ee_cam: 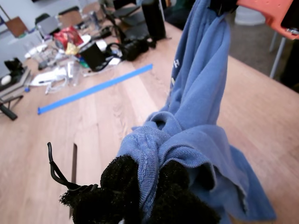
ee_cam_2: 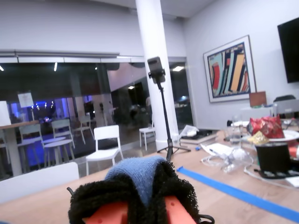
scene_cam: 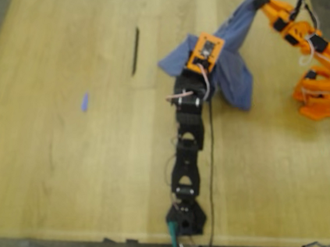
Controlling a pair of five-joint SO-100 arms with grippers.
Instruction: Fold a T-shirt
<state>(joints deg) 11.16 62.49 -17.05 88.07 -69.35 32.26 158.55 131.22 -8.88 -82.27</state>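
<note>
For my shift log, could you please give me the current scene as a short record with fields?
garment: T-shirt, bunched, partly lifted off the table
first gripper: my first gripper shut on a fold of the shirt
second gripper: my second gripper shut on another part, held higher
fold state: not yet folded
other items: blue tape scrap lying apart from the shirt

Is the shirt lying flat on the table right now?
No: the shirt is bunched and lifted, pinched by my first tool at one end and held up by my second tool at the other.
</note>
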